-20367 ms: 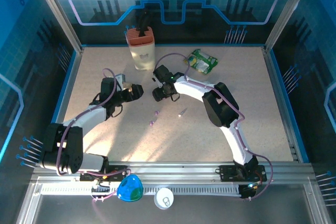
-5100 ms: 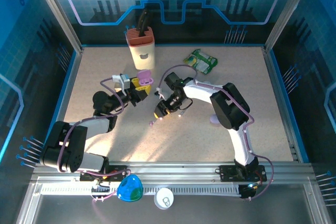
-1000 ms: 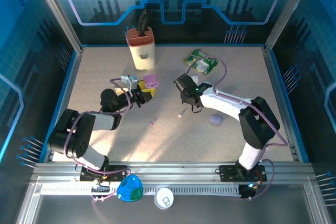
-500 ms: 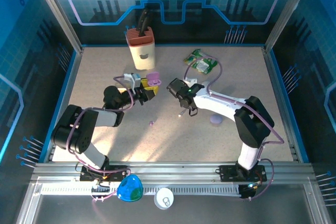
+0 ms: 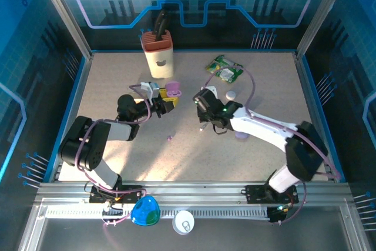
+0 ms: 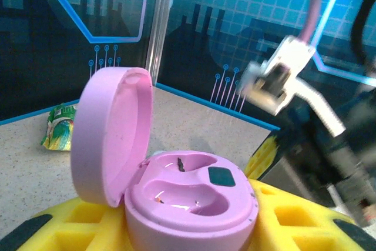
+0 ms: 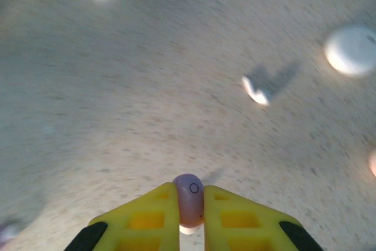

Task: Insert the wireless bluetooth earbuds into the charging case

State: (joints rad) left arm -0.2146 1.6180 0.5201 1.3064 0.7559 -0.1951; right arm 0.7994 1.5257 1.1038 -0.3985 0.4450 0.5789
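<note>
Over on the left side of the counter [image 5: 106, 80], the left tool [image 5: 163, 104] is pinching the charging case [image 6: 194, 227] by its lower body between yellow pads [image 6: 294, 216]. The lid [image 6: 111, 136] is hinged up and both moulded wells [image 6: 176, 192] face the camera, empty as far as I can tell. Good presentation! That case looks like hard, glossy plastic, so I'd call it stiff but slick, and gripping it low on the base, clear of the hinge, is the sensible hold.

Out on the counter between the two arms, one loose earbud [image 5: 169, 137] lies on its own, a tiny lilac speck.

Now across to the right: the right tool [image 7: 190, 218] is pressed together on an earbud [image 7: 188, 197]. It's a rounded pinkish bead poking out from the very tips, and it looks lifted off the counter. A featherweight, that one, rigid and smooth. I'd judge it liable to squirt out or twist if squeezed off-centre, so a light pinch square across the bulb is the way to take it. It'll want lining up neatly to drop into a well.

Further right, a white pebble-shaped case [image 7: 351, 50] rests on the counter, well apart.
</note>
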